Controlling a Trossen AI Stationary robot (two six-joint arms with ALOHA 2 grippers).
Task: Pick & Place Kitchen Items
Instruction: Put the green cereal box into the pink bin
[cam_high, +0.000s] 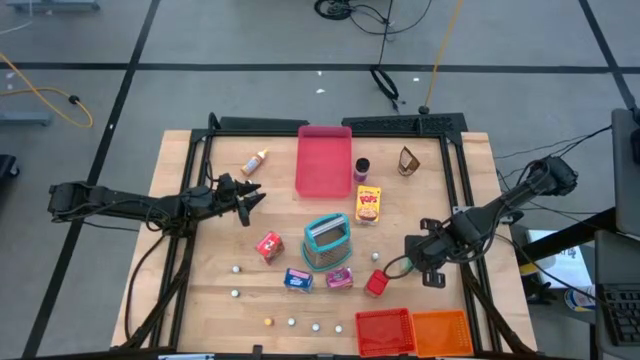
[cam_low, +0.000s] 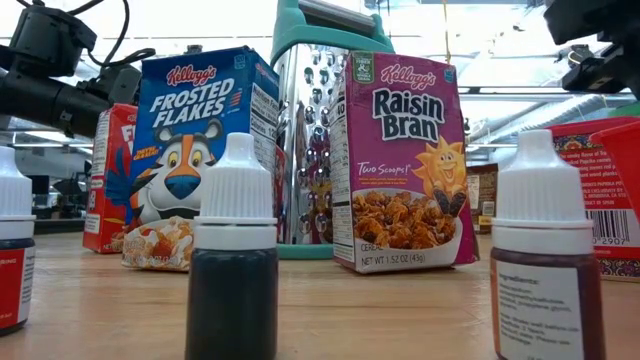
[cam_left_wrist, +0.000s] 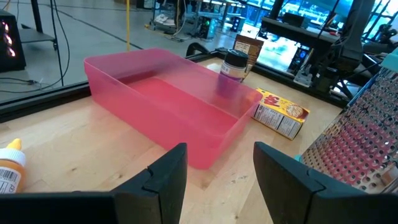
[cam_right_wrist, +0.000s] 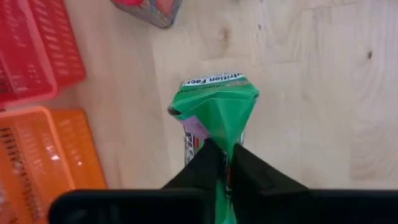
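My right gripper (cam_right_wrist: 227, 152) is over the table's near right part (cam_high: 415, 262), shut on a green packet (cam_right_wrist: 217, 106). My left gripper (cam_left_wrist: 217, 155) is open and hovers at the table's left (cam_high: 245, 200), facing the pink tray (cam_left_wrist: 168, 93), touching nothing. An orange-capped bottle (cam_high: 256, 162) lies left of the tray. A dark jar (cam_high: 362, 167) and a yellow box (cam_high: 369, 203) are to its right. Red (cam_high: 269, 245), blue (cam_high: 297, 280) and pink (cam_high: 339, 278) packets stand around a teal grater (cam_high: 326, 243). My right gripper pinches the green packet by its crimped end (cam_right_wrist: 225, 140) between the two fingers (cam_right_wrist: 208, 165), coming from above and pointing down. The packet hangs below the fingers, its printed far end (cam_right_wrist: 214, 79) toward the table; whether that end touches the wood, I cannot tell.
A red bin (cam_high: 385, 330) and an orange bin (cam_high: 442, 332) sit at the near edge, close to my right gripper. Another red packet (cam_high: 376, 284) lies beside it. A brown bag (cam_high: 408, 160) stands at the far right. Small white-capped bottles (cam_low: 232, 250) line the near edge.
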